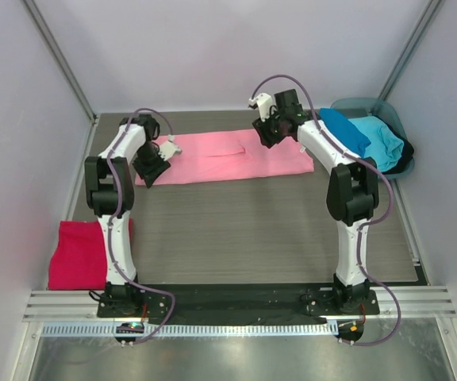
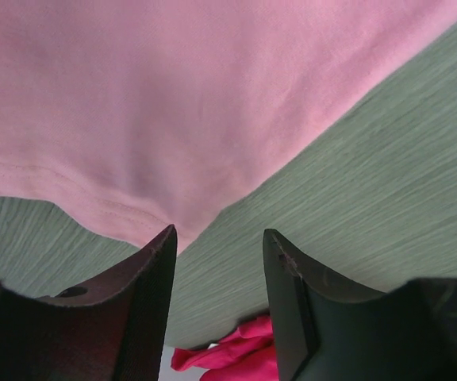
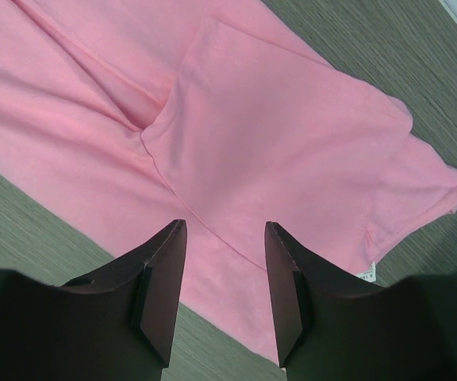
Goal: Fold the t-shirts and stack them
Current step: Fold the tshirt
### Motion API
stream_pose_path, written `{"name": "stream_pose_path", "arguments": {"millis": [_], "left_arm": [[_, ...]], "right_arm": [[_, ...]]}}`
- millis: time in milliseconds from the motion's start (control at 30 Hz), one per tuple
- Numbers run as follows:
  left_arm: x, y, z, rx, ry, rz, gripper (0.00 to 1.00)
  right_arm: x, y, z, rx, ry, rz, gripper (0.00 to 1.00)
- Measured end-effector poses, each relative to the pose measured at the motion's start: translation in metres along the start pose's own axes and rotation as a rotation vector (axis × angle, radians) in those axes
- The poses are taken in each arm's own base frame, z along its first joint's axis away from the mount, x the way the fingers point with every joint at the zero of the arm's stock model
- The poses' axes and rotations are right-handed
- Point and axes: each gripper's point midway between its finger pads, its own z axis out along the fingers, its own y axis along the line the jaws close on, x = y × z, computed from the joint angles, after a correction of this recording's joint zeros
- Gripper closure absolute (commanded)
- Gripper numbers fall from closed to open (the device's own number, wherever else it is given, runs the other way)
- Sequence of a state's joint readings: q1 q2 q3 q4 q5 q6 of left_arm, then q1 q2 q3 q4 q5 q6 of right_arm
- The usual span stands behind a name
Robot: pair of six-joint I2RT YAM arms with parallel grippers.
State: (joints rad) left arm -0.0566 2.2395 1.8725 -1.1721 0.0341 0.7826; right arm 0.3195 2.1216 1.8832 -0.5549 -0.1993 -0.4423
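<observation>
The light pink t-shirt [image 1: 228,157] lies flat across the back of the table, folded into a long strip with a sleeve turned in. My left gripper [image 1: 151,171] hovers at the strip's left end, open and holding nothing. In the left wrist view, the left gripper [image 2: 219,234] is just off the pink hem [image 2: 173,95]. My right gripper [image 1: 266,133] hangs over the strip's right part, open and empty. In the right wrist view, the right gripper [image 3: 225,225] is above the folded sleeve [image 3: 276,135]. A crimson-magenta t-shirt [image 1: 78,254] lies folded at the near left.
A blue shirt [image 1: 343,131] and a turquoise shirt [image 1: 379,143] are heaped in the grey-teal tub [image 1: 371,105] at the back right, with dark cloth under them. The crimson shirt [image 2: 236,353] shows between my left fingers. The grey mat's [image 1: 252,230] edges run close to the enclosure walls.
</observation>
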Motion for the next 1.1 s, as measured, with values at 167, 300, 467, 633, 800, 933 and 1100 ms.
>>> {"name": "stream_pose_path", "arguments": {"millis": [167,300,467,633,800,933,1100], "left_arm": [[0.003,0.008,0.011,-0.028,0.033,0.002,0.64],[0.006,0.015,0.016,-0.066,0.052,0.000,0.79],[0.004,0.021,0.017,-0.110,0.056,-0.019,1.00],[0.006,0.005,0.014,-0.097,0.067,-0.004,1.00],[0.009,-0.054,-0.015,-0.032,0.107,0.088,1.00],[0.006,-0.114,-0.055,-0.018,0.091,0.220,1.00],[0.006,-0.173,-0.078,0.004,0.052,0.342,0.99]], "right_arm": [[0.007,0.000,-0.004,0.009,0.016,-0.002,0.50],[0.012,0.002,-0.008,0.013,0.029,-0.005,0.50],[0.013,-0.001,-0.019,0.041,0.034,-0.012,0.50],[0.012,-0.015,-0.049,0.125,0.023,-0.013,0.52],[0.014,-0.045,-0.075,0.199,-0.015,0.076,0.52],[0.030,-0.071,-0.077,0.249,-0.002,0.145,0.52],[0.049,-0.076,-0.047,0.236,0.042,0.205,0.54]]}}
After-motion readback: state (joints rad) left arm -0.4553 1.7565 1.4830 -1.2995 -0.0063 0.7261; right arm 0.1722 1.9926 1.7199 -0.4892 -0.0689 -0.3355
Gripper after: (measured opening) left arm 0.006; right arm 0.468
